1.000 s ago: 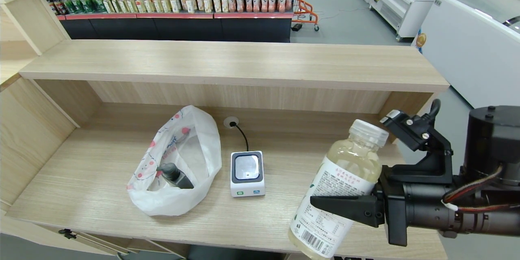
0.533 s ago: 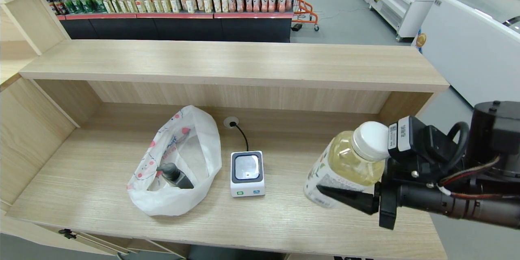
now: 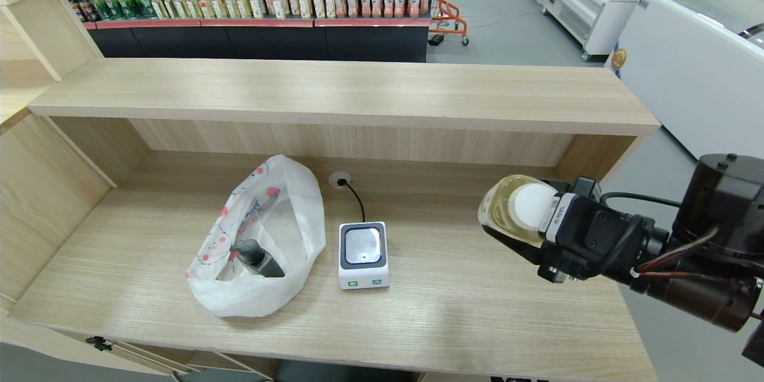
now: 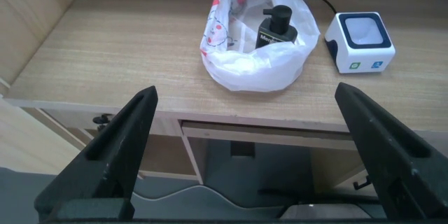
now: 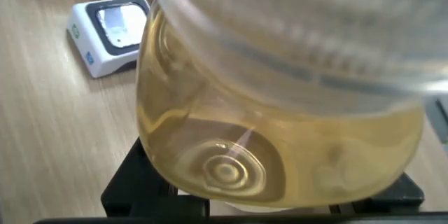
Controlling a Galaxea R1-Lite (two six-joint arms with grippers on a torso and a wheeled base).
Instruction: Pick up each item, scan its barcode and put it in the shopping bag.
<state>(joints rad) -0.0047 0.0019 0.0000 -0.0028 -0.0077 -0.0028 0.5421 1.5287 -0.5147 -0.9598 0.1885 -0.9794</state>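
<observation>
**CHECKOUT COUNTER.** Nearest the robot, the L gripper (image 4: 245, 147) is seen off the front edge of the counter (image 3: 418, 322). Its fingers (image 4: 119, 147) are spread wide w/ nothing btwn them. A drawer (image 4: 266, 134) under the worktop is picked up by the L wrist view.

Over the counter's R part, the bottle (image 3: 507, 209) is clamped in the R gripper (image 3: 528, 233) and held in the air. It is to the R of the scanner (image 3: 363, 255) and well apart from it, w/ worktop wood btwn them.

In the head view the white cap (image 3: 533, 206) is turned toward the camera and the body is foreshortened behind it. In the R wrist view the clear plastic shoulder (image 5: 280, 133) is shown close up. Pale yellow liquid is seen inside, concentric rings are seen low on the wall, and a dark finger is seen beneath. The scanner (image 5: 112, 31) is caught beyond it.

Mid-counter, the scanner is set glass-up, white w/ a dark rim. Just L of it the shopping bag (image 3: 256, 239) lies slumped, mouth open, white w/ red spots. A dark pump bottle (image 3: 256, 258) is lodged inside; in the L wrist view it (image 4: 278, 26) is seen from the front, w/ the bag (image 4: 255, 42) and scanner (image 4: 360, 40) side by side.

A black cable (image 3: 357, 200) is run from the scanner to a grommet at the rear. The bay is closed by a L side panel and a back panel, and is overhung by a wooden ledge (image 3: 346, 92).

Beyond, shelving (image 3: 250, 3) stocked w/ drinks and white freezers (image 3: 686, 71) are seen across a grey floor.
</observation>
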